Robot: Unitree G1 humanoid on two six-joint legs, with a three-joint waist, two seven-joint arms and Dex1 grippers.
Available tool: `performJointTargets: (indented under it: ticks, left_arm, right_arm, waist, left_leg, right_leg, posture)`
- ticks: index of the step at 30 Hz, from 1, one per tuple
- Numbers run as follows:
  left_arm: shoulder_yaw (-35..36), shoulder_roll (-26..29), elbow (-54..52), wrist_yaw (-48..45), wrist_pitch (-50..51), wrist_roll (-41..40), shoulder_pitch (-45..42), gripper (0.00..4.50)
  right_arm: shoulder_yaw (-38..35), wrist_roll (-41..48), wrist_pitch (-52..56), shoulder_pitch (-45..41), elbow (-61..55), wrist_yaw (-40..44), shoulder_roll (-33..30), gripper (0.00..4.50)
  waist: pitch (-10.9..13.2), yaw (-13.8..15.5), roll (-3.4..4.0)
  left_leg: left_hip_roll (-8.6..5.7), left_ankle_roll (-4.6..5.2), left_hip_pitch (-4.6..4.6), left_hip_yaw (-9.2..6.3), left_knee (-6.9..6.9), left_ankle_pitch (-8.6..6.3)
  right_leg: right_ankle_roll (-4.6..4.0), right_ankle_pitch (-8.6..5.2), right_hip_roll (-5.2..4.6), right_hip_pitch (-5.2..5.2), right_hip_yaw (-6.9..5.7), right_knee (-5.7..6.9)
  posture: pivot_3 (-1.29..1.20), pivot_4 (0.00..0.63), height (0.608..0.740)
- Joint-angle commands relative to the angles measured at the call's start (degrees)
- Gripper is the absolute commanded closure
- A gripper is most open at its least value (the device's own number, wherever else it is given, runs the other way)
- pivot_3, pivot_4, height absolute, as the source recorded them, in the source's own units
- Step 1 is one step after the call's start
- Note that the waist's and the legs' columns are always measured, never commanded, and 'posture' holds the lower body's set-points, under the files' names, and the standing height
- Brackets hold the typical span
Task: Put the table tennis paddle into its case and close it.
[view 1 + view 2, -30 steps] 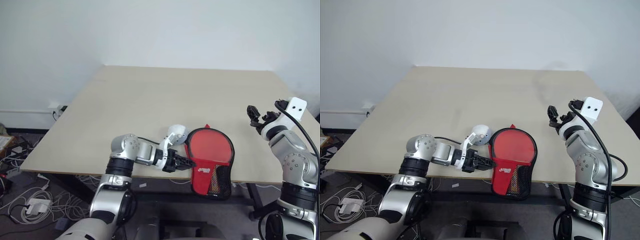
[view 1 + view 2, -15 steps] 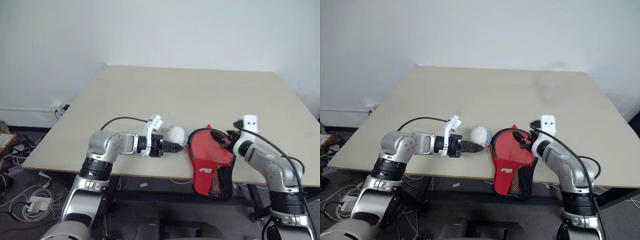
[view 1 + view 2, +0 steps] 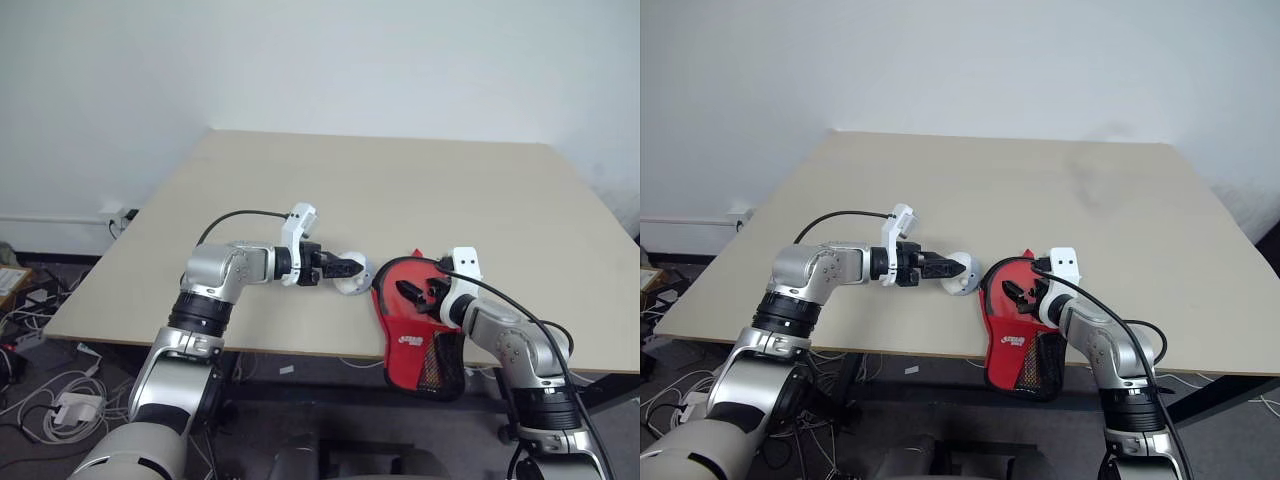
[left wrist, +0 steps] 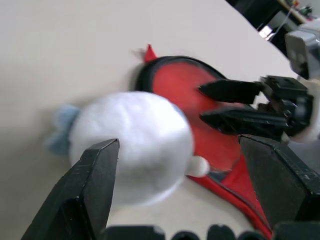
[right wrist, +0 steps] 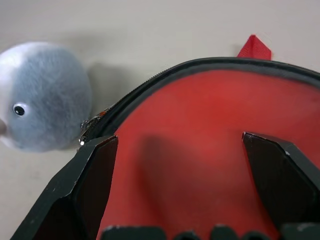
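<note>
Case (image 3: 420, 325) lies at table's (image 3: 300, 190) near edge, right of centre — long axis runs far to near, mesh end hanging off the near edge. R gripper (image 3: 415, 291) is right over its red face, fingers spread, grasping nothing. L gripper (image 3: 345, 268) is further left, fingers apart beside a white plush toy (image 3: 354, 276) — so R arm is nearer.

You have a pale beige table (image 3: 400, 190) carrying two things, both near its front edge. The red paddle-shaped case (image 3: 420, 315) lies flat, its black mesh narrow end hanging over that edge. A fluffy white plush toy (image 3: 352, 272) with a small black eye sits just beside the case's rounded end, on its left side.
</note>
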Motion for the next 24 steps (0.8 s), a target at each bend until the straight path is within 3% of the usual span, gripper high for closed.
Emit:
performJointTargets:
  ticks: [1, 6, 15, 24]
  left_arm:
    - [-0.42, -0.17, 0.21, -1.29, -3.31, 2.09, -2.67, 0.43]
    - [-1.66, -1.11, 2.39, -2.25, -6.17, 5.06, -3.29, 0.43]
    - [-7.99, -2.81, 8.12, -6.03, -11.79, 12.07, -1.8, 0.43]
    - [-8.85, -8.53, 15.73, -3.83, -15.99, 16.57, -0.32, 0.43]
  right_arm:
    - [2.4, -3.43, -2.57, 0.22, 1.58, 0.53, -0.01, 0.77]
    - [2.89, -4.91, -2.93, 0.08, 3.2, 1.05, 1.08, 2.56]
    - [3.06, -6.62, -3.13, -0.45, 4.45, 1.7, 2.04, 2.56]
    - [1.83, -8.18, -3.21, -0.72, 5.48, 0.99, 2.91, 2.56]
  waist:
    - [0.0, -0.01, 0.0]
    - [-0.01, -0.01, -0.02]
    - [-0.03, -0.01, -0.06]
    - [-0.14, 0.03, -0.19]
  left_leg:
    - [0.0, 0.0, 0.0, 0.0, 0.0, 0.0]
    - [0.01, 0.0, 0.01, 0.0, 0.0, 0.0]
    - [0.03, -0.01, 0.02, -0.01, 0.01, 0.01]
    - [0.03, 0.01, 0.05, -0.02, 0.06, 0.0]
  right_leg:
    - [0.0, 0.0, 0.0, -0.01, 0.0, 0.0]
    - [0.0, 0.0, 0.01, 0.0, 0.0, 0.0]
    - [0.0, 0.0, 0.03, 0.02, -0.02, 0.01]
    - [0.0, 0.0, 0.02, 0.08, -0.03, 0.01]
  posture:
    - [0.0, 0.0, 0.715]
    - [0.0, 0.0, 0.715]
    - [0.0, 0.0, 0.715]
    - [0.0, 0.0, 0.715]
